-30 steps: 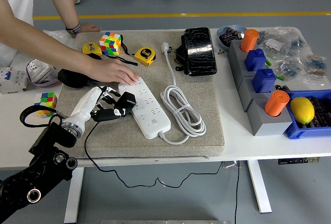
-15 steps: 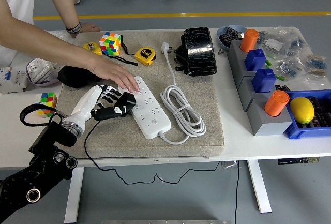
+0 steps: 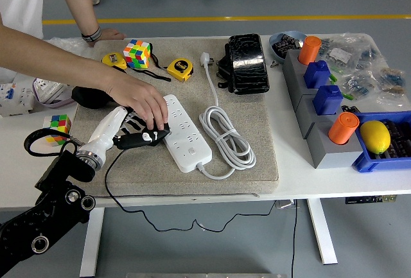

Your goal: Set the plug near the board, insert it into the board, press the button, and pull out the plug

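A white power strip (image 3: 184,131) lies slantwise on the grey mat (image 3: 257,162), its white cord (image 3: 226,138) coiled to its right. My left hand (image 3: 142,138) comes in from the lower left with its fingers curled on a black plug (image 3: 154,137), which sits against the strip's left edge. The plug's thin black cable (image 3: 112,182) trails off the table's front. A person's hand (image 3: 138,100) reaches in from the left and rests over the plug and my fingers, hiding the plug's prongs. Whether the plug is in a socket I cannot tell.
Two Rubik's cubes (image 3: 137,53) (image 3: 59,124), yellow tape measures (image 3: 180,69), a black pouch (image 3: 247,63) and a black object (image 3: 90,95) lie around the mat. Grey blocks with orange cylinders (image 3: 343,127) and a blue bin with a lemon (image 3: 376,137) stand at the right. The person's other hand (image 3: 106,34) rests at the far edge.
The person's hand has slid from the strip's far end down onto the plug and my fingers. The plug has shifted slightly lower against the strip's left edge.
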`<action>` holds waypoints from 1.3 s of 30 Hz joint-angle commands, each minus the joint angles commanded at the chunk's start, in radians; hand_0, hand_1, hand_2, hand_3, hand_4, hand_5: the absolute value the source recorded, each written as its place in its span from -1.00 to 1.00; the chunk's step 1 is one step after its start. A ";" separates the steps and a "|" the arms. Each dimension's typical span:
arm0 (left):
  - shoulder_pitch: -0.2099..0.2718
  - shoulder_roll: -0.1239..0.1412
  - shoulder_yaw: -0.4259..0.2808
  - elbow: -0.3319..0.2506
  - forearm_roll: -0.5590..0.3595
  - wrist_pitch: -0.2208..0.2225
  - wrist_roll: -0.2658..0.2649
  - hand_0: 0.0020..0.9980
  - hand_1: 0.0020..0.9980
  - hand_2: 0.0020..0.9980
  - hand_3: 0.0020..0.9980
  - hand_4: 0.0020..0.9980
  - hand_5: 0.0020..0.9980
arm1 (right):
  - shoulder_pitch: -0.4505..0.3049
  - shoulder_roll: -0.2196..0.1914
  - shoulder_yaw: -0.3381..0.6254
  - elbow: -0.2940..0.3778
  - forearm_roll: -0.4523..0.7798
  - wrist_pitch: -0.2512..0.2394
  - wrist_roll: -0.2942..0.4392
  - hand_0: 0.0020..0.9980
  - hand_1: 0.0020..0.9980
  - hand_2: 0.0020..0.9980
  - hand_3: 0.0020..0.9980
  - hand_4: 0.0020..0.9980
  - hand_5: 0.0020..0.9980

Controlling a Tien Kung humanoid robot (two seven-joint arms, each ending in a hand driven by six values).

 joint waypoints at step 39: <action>0.043 0.031 -0.016 -0.147 0.113 0.031 -0.030 -0.35 -0.02 0.03 0.20 0.92 -0.40 | -0.003 0.002 0.012 0.000 -0.006 -0.001 0.003 -0.02 0.08 0.06 0.02 0.63 -0.32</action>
